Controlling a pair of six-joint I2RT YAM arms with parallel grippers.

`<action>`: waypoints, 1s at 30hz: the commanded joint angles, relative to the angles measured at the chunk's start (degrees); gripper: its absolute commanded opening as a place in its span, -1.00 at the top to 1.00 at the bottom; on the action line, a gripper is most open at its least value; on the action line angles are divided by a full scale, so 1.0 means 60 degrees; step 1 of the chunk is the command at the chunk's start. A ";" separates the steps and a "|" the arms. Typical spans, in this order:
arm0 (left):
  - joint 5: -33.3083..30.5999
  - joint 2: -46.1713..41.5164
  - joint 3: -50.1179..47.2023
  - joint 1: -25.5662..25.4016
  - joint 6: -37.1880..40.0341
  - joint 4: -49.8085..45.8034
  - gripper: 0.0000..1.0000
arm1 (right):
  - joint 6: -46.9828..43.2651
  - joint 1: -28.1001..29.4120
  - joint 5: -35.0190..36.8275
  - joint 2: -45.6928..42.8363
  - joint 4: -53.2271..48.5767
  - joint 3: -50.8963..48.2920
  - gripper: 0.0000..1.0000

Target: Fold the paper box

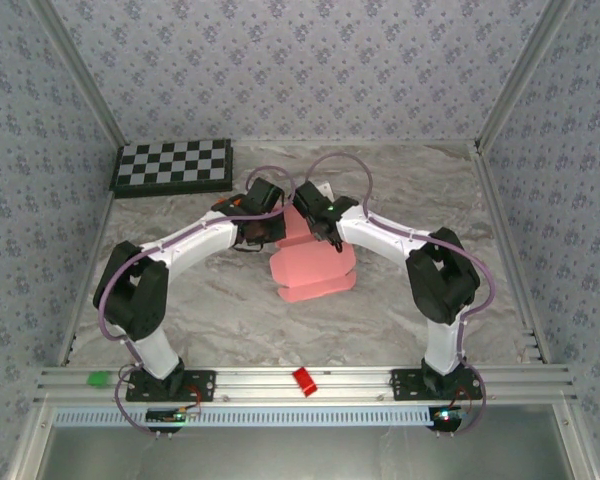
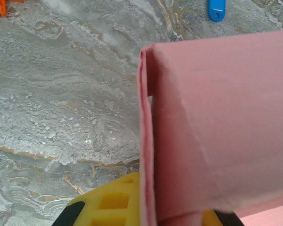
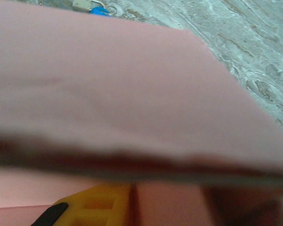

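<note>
Top view: the white-and-black left arm (image 1: pixel 180 245) and right arm (image 1: pixel 390 235) reach inward over a grey marbled table (image 1: pixel 430 180). They meet above a salmon-pink thin-card paper box (image 1: pixel 315 277) – a partly folded sheet with rounded flaps, lying near the table's middle. The left gripper (image 1: pixel 270 230) and right gripper (image 1: pixel 325 235) sit close together at the sheet's far end. A black-and-white checkerboard (image 1: pixel 173 166) lies flat in the far left corner, well apart.

Left wrist view: the left gripper's yellow fingers (image 2: pixel 108 205) are clamped on an upright folded edge of the card, with a panel bending away to the right.

Right wrist view: blurred pink card sits just above a yellow finger (image 3: pixel 96 202). Whether the right gripper's jaws are apart or together cannot be told.
</note>
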 commanded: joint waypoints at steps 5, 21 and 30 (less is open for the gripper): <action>-0.0110 0.0099 0.0259 0.0060 -0.0113 -0.0097 1.00 | -0.0332 -0.0050 -0.0881 -0.0565 0.0384 -0.0289 0.52; -0.0082 0.0126 0.0259 0.0059 -0.0228 -0.0072 1.00 | -0.0181 -0.0217 -0.1864 -0.1217 0.0819 -0.0708 -0.09; 0.0065 0.0046 0.0133 0.0153 -0.0988 0.0316 1.00 | -0.0013 -0.0595 -0.2120 -0.2593 0.0927 -0.1107 -0.24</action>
